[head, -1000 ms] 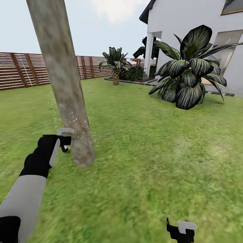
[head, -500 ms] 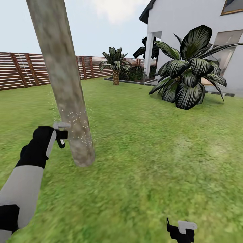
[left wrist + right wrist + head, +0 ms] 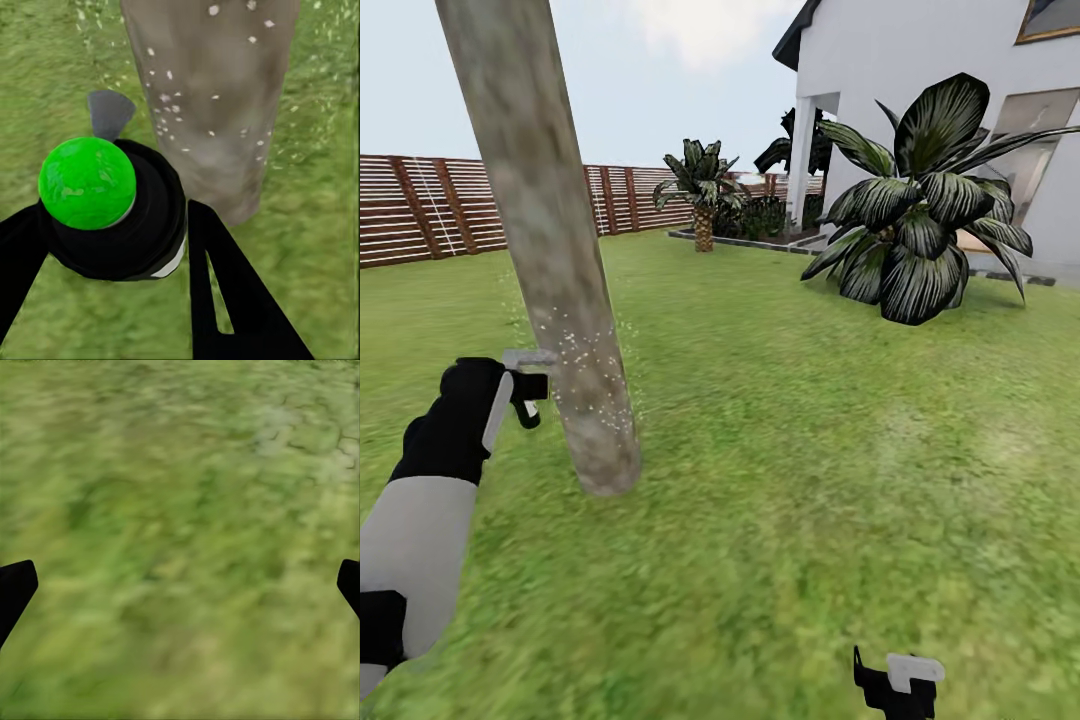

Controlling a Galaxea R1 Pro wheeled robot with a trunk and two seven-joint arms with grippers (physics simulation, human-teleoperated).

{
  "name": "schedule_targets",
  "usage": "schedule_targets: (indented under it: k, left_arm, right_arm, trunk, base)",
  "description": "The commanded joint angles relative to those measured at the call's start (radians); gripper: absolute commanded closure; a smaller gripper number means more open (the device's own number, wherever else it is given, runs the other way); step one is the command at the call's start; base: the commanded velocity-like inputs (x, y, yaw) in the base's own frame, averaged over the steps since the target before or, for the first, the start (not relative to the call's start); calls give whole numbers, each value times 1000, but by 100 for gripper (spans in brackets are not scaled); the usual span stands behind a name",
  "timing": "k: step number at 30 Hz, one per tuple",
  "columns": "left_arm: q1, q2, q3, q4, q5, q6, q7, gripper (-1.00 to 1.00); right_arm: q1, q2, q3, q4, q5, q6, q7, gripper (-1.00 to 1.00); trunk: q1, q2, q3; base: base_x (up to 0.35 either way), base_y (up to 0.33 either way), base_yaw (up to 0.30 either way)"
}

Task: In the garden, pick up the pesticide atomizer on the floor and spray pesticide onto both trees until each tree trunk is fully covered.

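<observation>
The pale grey-beige tree trunk (image 3: 550, 250) leans up from the lawn at the left of the head view. My left gripper (image 3: 520, 385) is shut on the pesticide atomizer (image 3: 528, 358) just left of the trunk, its grey nozzle almost touching the bark. White spray specks dot the trunk at nozzle height. In the left wrist view the atomizer (image 3: 112, 210) is a black body with a green cap, held between my black fingers (image 3: 225, 300), facing the speckled trunk (image 3: 217, 90). My right gripper (image 3: 895, 680) hangs open low over the grass (image 3: 180, 585).
A large dark-leaved plant (image 3: 920, 230) stands at the right in front of the white house (image 3: 920, 80). A short palm (image 3: 703, 195) and a brown slat fence (image 3: 420, 205) lie beyond. Open lawn (image 3: 790, 450) spreads right of the trunk.
My left arm has lifted the atomizer up along the trunk and slightly leftward. The spray specks now sit higher on the bark. The right gripper has not moved.
</observation>
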Motion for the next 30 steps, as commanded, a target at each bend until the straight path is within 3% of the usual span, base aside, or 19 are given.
schedule_targets:
  k: [1, 4, 6, 8, 18, 24, 27, 30]
  left_arm:
    - [-43, 0, -1, 0, -4, 7, 0, 100]
    - [-35, 1, 0, 1, -4, 4, -1, 100]
    - [30, 1, -1, 2, -1, -6, -1, 100]
    - [52, -1, -4, -3, -1, -7, -1, 100]
    - [57, -10, -6, -16, -4, -8, 6, 100]
    - [63, -9, -3, -28, -7, -8, 5, 100]
    - [163, -7, -1, -16, -2, -41, 6, 100]
    - [272, -7, 1, -11, 3, -173, -1, 100]
  right_arm:
    - [0, 0, 0, 0, 0, 0, 0, -100]
    - [0, 0, 0, 0, 0, 0, 0, -100]
    - [0, 0, 0, 0, 0, 0, 0, -100]
    - [0, 0, 0, 0, 0, 0, 0, -100]
    - [0, 0, 0, 0, 0, 0, 0, -100]
    - [0, 0, 0, 0, 0, 0, 0, -100]
    - [0, 0, 0, 0, 0, 0, 0, -100]
    - [0, 0, 0, 0, 0, 0, 0, -100]
  trunk:
    - [0, 0, 0]
    - [0, 0, 0]
    - [0, 0, 0]
    - [0, 0, 0]
    - [0, 0, 0]
    - [0, 0, 0]
    - [0, 0, 0]
    - [0, 0, 0]
  base:
    - [0, 0, 0]
    - [0, 0, 0]
    - [0, 0, 0]
    - [0, 0, 0]
    - [-5, -173, 0]
    - [-250, -179, 0]
    - [-317, -49, 0]
    - [-330, -7, 0]
